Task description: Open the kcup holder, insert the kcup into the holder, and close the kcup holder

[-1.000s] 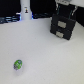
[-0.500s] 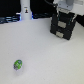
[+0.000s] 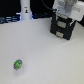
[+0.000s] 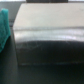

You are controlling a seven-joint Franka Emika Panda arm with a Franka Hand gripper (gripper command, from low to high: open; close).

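Hand [image 3: 64, 19] has dropped onto kcup holder [image 3: 62, 29].

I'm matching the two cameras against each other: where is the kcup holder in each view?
Exterior view: the kcup holder stands at the upper right, partly covered by the gripper.
Wrist view: its top fills most of the picture, seen close up.
Shared landmark: the holder itself; the kcup shows only in the exterior view.

A white bottle-like object [image 3: 25, 11] is seen standing upright at the far edge of a pale surface [image 3: 42, 55], toward the exterior view's left. A dark background is seen behind it. In the wrist view, a teal patch [image 4: 5, 27] is visible at one edge, too blurred to be identified.
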